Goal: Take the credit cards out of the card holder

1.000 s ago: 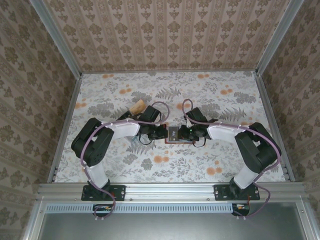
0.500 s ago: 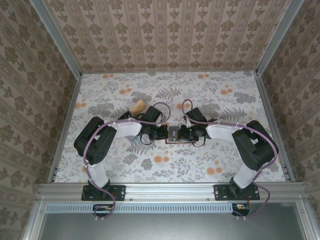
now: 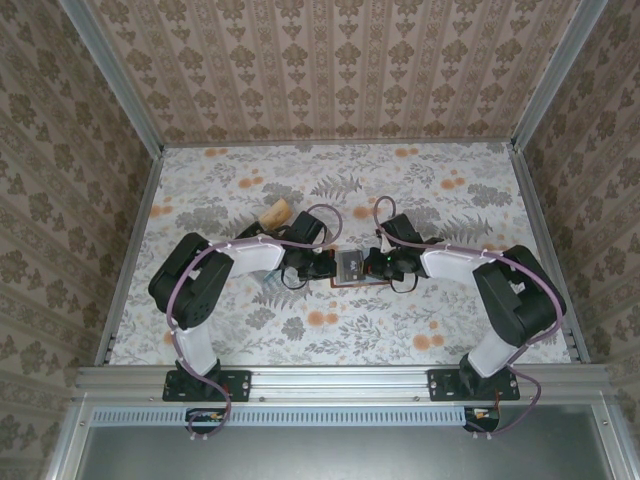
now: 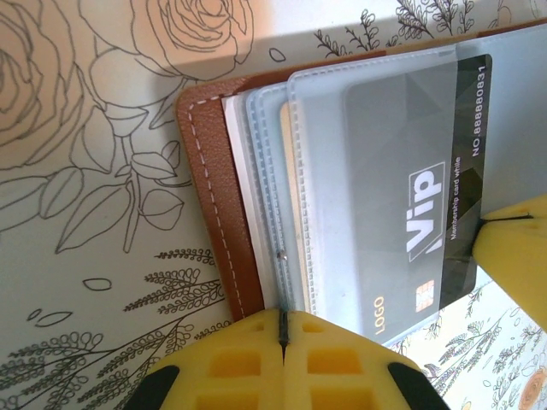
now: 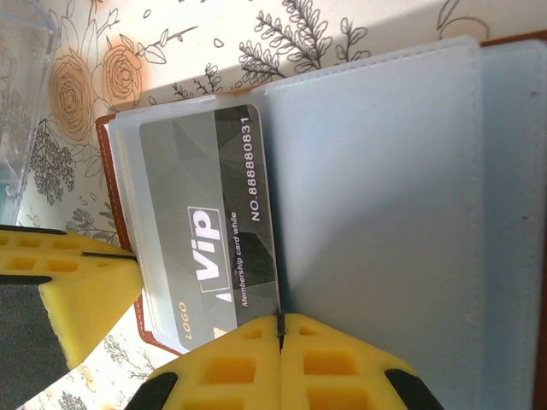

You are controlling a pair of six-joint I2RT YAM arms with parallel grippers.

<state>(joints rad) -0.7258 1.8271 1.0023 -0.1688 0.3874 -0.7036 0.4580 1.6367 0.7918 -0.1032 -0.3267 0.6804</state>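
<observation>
The reddish-brown card holder [image 4: 214,196] [image 3: 348,268] lies open on the flowered table, grey-blue pockets up, between both arms. My left gripper [image 4: 284,329] is shut on the near edge of its pocket sleeves. A black credit card [image 5: 214,222] marked "VIP" sticks partway out of a clear pocket. My right gripper [image 5: 279,325] is shut on that card's edge. In the top view the left gripper [image 3: 330,267] and right gripper [image 3: 372,266] face each other across the holder. A tan card edge [image 4: 289,213] shows behind the sleeves.
A clear plastic tray [image 5: 21,85] stands beyond the holder on the left. A small tan object [image 3: 275,213] lies behind the left arm. Metal rails and patterned walls [image 3: 130,230] close in the table on three sides.
My right gripper has shut on the black card and shifted slightly right. The left gripper stays shut on the holder, its arm resettled a little.
</observation>
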